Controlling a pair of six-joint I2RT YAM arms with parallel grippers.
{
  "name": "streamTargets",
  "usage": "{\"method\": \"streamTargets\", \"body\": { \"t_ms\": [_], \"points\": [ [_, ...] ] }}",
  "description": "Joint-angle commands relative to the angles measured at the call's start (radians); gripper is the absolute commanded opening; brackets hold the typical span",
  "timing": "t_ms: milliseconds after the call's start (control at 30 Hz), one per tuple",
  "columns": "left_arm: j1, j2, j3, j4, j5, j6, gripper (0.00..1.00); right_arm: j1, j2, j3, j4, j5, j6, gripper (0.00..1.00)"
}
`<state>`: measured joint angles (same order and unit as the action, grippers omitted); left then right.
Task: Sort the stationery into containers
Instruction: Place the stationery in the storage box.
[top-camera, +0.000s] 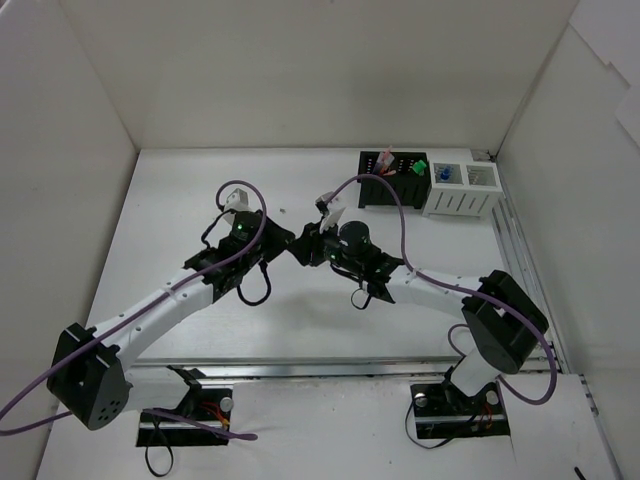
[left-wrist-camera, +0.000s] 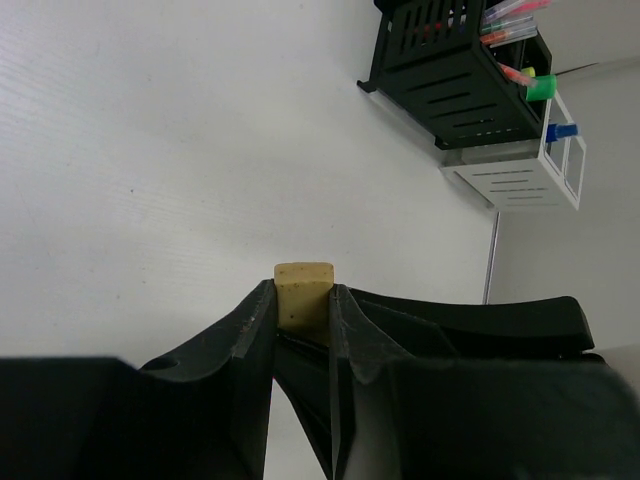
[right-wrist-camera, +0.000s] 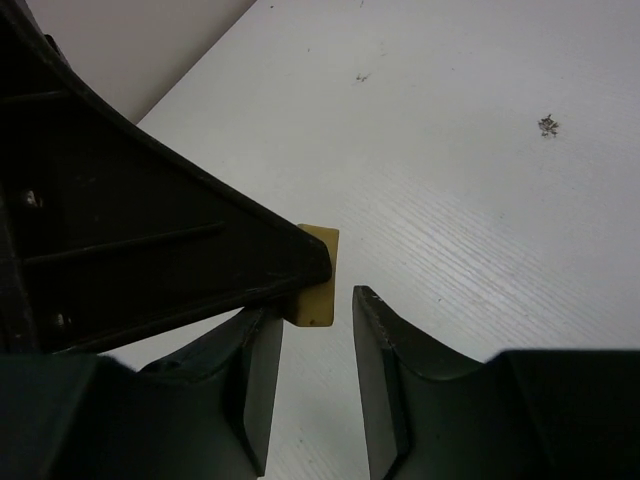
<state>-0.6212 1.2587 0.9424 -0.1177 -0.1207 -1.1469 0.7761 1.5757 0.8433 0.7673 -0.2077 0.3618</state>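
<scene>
Left gripper (left-wrist-camera: 302, 300) is clamping a tan eraser (left-wrist-camera: 304, 278), right gripper (right-wrist-camera: 316, 306) gaping beside it; far-right black organiser (top-camera: 384, 190) is holding pens (left-wrist-camera: 505, 20).

A white table (top-camera: 300, 190) with faint grain lies beneath the left claw (left-wrist-camera: 302, 300) and stretches ahead of it. Plain white walls (top-camera: 300, 70) stand beyond and to both sides, evenly lit.
</scene>
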Motion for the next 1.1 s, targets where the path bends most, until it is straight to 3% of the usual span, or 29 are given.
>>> {"method": "streamTargets", "body": {
  "t_ms": [0,200,233,300,333,367,433,467,533,567,667,767,833,967,1067],
  "points": [
    [-0.006,-0.022,0.009,0.049,0.036,0.003,0.00,0.000,-0.023,0.066,0.142,-0.001,-0.027,0.30],
    [-0.006,-0.008,0.007,0.070,0.070,0.019,0.00,-0.001,-0.031,0.065,0.148,0.002,-0.035,0.12],
    [-0.006,-0.007,0.010,0.072,0.076,0.026,0.00,0.000,-0.032,0.063,0.148,0.004,-0.035,0.01],
    [-0.006,-0.001,0.018,0.064,0.078,0.033,0.02,0.002,-0.040,0.056,0.148,0.016,-0.038,0.00],
    [-0.006,0.002,0.028,0.059,0.082,0.050,0.09,0.002,-0.043,0.051,0.148,0.022,-0.040,0.00],
    [-0.006,0.004,0.033,0.052,0.084,0.059,0.24,0.000,-0.046,0.047,0.147,0.033,-0.044,0.00],
    [-0.006,0.004,0.039,0.049,0.081,0.081,0.37,0.000,-0.059,0.031,0.145,0.063,-0.053,0.00],
    [-0.006,0.001,0.039,0.047,0.078,0.087,0.53,-0.001,-0.071,0.027,0.145,0.071,-0.067,0.00],
    [-0.006,-0.004,0.041,0.043,0.069,0.095,0.71,-0.011,-0.078,0.008,0.144,0.082,-0.073,0.00],
    [0.003,-0.010,0.039,0.039,0.069,0.101,0.86,-0.014,-0.082,0.002,0.144,0.082,-0.067,0.00],
    [0.052,-0.031,0.036,0.030,0.070,0.124,0.99,-0.078,-0.086,-0.036,0.136,0.074,-0.032,0.00],
    [0.099,-0.062,0.041,-0.016,0.056,0.173,0.99,-0.156,-0.118,-0.041,0.083,0.083,-0.035,0.00],
    [0.168,-0.082,0.036,-0.040,0.049,0.205,0.99,-0.230,-0.144,0.008,-0.070,0.120,-0.058,0.00],
    [0.297,-0.174,-0.017,-0.080,0.039,0.324,0.99,-0.349,-0.187,0.207,-0.513,0.402,-0.136,0.00],
    [0.380,-0.246,-0.077,-0.102,0.006,0.378,0.99,-0.498,-0.175,0.317,-0.665,0.432,-0.146,0.00]
  ]
}}
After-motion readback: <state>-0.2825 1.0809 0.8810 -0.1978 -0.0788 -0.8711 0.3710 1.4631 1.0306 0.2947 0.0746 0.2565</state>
